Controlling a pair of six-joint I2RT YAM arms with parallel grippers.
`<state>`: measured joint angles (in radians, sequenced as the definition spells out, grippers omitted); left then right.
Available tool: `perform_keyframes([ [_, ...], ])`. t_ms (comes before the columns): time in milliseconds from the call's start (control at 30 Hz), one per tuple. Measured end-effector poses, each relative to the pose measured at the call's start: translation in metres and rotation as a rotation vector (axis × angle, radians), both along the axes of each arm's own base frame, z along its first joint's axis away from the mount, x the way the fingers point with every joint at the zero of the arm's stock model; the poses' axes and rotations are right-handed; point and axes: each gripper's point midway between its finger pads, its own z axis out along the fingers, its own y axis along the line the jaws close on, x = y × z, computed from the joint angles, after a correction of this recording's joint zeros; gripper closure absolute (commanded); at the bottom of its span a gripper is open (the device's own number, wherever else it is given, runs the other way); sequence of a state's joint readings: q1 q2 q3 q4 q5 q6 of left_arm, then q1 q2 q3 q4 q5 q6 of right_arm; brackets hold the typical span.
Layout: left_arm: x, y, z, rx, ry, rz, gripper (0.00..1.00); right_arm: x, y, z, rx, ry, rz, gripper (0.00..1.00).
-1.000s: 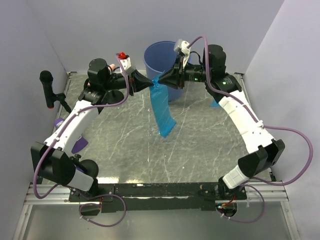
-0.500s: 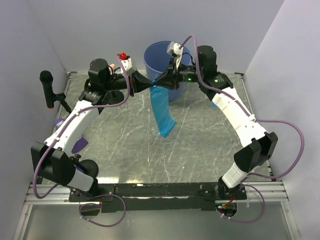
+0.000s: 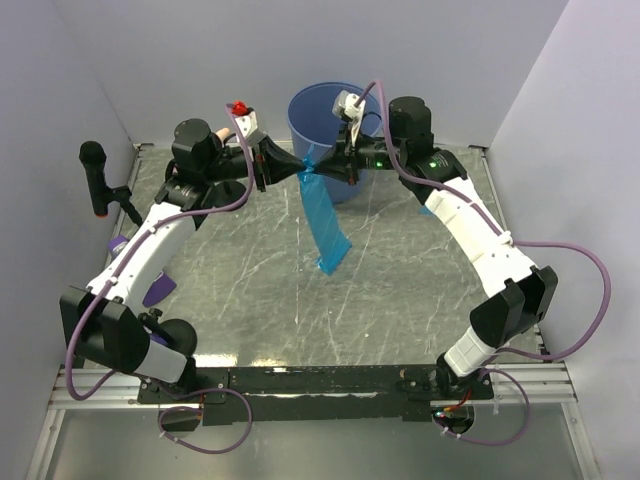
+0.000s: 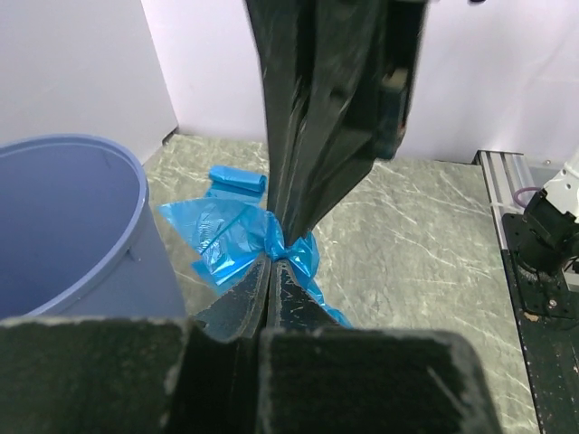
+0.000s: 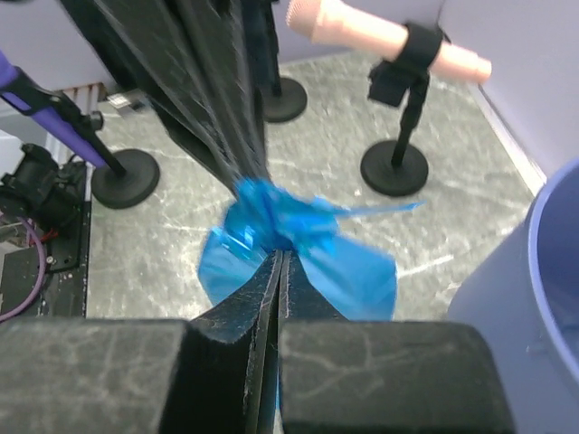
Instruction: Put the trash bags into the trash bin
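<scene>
Just in front of the bin [image 3: 318, 112], at rim height: bag [image 3: 324, 215], blue film, bunched at the top, hanging down toward the table [image 3: 400, 290]. Top pinched from both sides by the left gripper [image 3: 297, 170] and right gripper [image 3: 330, 168], each clamped on it, tips almost meeting. Lying flat nearby, a second bag [image 4: 237, 182], a small folded packet. Mic stands [image 5: 395, 167] on the left arm's side.

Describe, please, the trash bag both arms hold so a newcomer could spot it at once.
Find the round blue plastic bucket at the table's far edge. In front of it hangs a long strip of translucent bright-blue film, both arms' jaws pinching its top. The small folded blue packet nearby lies flat.
</scene>
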<state>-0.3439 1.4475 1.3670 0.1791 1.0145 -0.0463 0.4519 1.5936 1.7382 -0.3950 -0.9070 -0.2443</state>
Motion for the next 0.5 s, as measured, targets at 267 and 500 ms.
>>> perform_keyframes([
  [267,-0.006,0.003,0.009,-0.002,-0.035,0.004,0.96,0.009,-0.011,-0.01,-0.02,0.024,-0.05,0.82],
  [500,-0.004,0.001,0.001,0.029,-0.06,0.012,0.94,-0.004,-0.004,0.003,0.033,0.053,0.016,0.72],
])
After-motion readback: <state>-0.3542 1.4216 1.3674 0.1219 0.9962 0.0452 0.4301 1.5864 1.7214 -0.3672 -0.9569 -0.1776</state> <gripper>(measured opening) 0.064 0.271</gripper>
